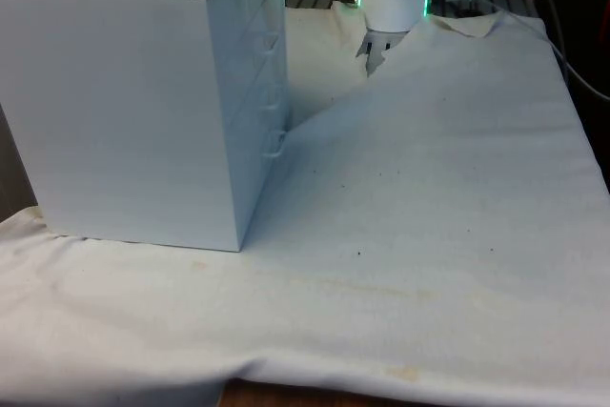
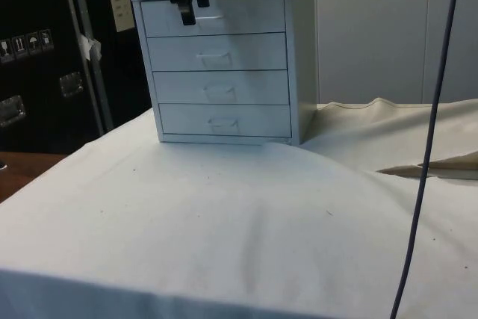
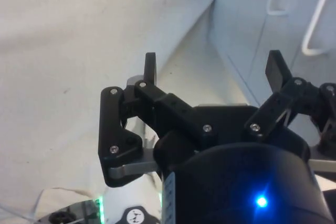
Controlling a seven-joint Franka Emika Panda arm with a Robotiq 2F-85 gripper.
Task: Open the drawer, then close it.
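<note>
A white chest of drawers [image 2: 224, 65] stands on the cloth with four drawers, all shut. Its plain side [image 1: 114, 111] faces the front view, and the handles [image 1: 274, 140] stick out along its right edge. My gripper [image 2: 193, 9] hangs high in front of the top drawer [image 2: 239, 14], near the left end of its handle [image 2: 211, 16]. In the wrist view the gripper [image 3: 212, 61] is open, with nothing between its black fingers [image 3: 150, 69]. It looks down along the drawer fronts [image 3: 252, 40] past the lower handles [image 3: 317, 24]. No finger touches a handle.
White cloth [image 1: 429, 197] covers the table and rises in a ridge [image 1: 400, 64] beside the chest. A black cable [image 2: 429, 147] hangs down at the right of the side view. Dark cabinets [image 2: 45, 50] stand behind the chest.
</note>
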